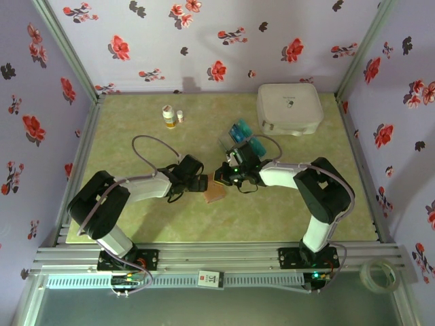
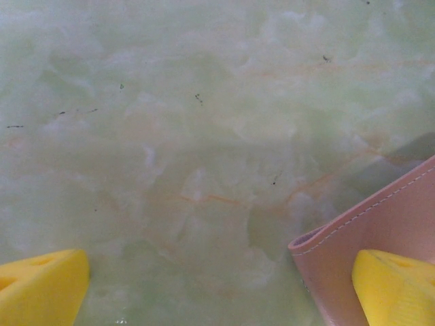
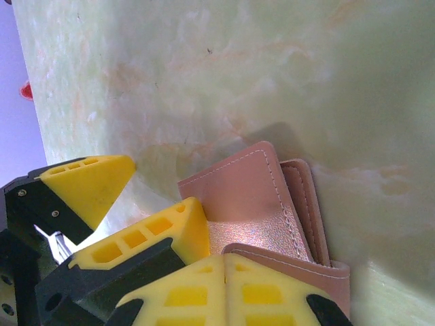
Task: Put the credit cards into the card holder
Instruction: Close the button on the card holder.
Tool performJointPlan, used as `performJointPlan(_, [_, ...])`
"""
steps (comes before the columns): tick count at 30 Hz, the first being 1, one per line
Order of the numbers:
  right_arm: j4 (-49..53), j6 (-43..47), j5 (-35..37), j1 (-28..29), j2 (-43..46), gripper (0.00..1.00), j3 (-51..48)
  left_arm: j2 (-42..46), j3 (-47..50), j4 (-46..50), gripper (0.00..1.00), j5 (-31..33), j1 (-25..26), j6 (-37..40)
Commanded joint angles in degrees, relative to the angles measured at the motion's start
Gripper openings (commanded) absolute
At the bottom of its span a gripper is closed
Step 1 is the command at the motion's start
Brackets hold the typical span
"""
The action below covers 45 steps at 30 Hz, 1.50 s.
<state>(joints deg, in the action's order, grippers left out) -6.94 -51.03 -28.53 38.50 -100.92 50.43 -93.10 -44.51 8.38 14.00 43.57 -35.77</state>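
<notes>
Showing the card holder (image 1: 215,193) lying mid-table between both grippers, spreading the left gripper (image 2: 221,278) wide with one finger over its edge, pressing the right gripper's (image 3: 224,261) closed tips against its lifted flap, showing the credit cards (image 1: 241,130) farther back near the white case (image 1: 289,107)

My left arm (image 1: 146,187) and right arm (image 1: 279,174) reach inward, wrists low and nearly meeting. My left jaws stand wide apart; my right jaws are pressed together.
</notes>
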Motion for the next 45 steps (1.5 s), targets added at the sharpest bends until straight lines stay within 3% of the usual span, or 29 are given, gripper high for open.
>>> performJointPlan(1, [0.0,0.8,-0.9,0.3,-0.8,0.00,-0.9,-4.4,2.5,3.6,1.00,-2.5,0.7,1.6])
performJointPlan(37, [-2.2,-0.5,-1.3,2.7,-3.1,0.00,-1.9,-5.3,2.0,3.5,1.00,-2.5,0.8,1.8])
performJointPlan(45, [1.2,1.2,-0.1,2.7,-1.6,0.00,-0.5,-5.3,2.1,3.5,1.00,-2.5,0.8,1.7])
